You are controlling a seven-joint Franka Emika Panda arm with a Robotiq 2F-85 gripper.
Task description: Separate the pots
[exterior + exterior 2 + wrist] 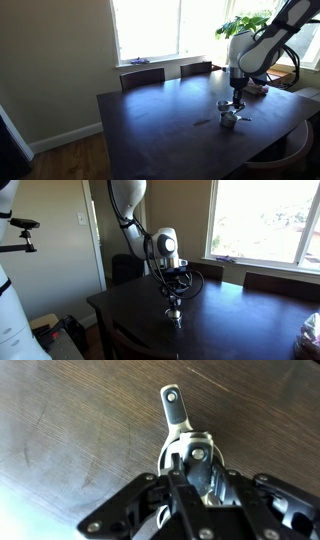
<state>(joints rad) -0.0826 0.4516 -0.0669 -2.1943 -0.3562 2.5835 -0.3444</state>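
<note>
Two small shiny silver metal pots [231,118], round and cup-sized, are directly under the arm, one on the dark brown wooden table [160,125] and the other held above it in the gripper. In the wrist view only one bowl shows, its thin straight handle [173,402] pointing to the top of the view. The black Robotiq gripper [192,466] has its fingers drawn in and pinching the upper pot's handle; beyond stand two dark chair backs [142,77] and a leafy green plant [245,24] by the bright window.
</note>
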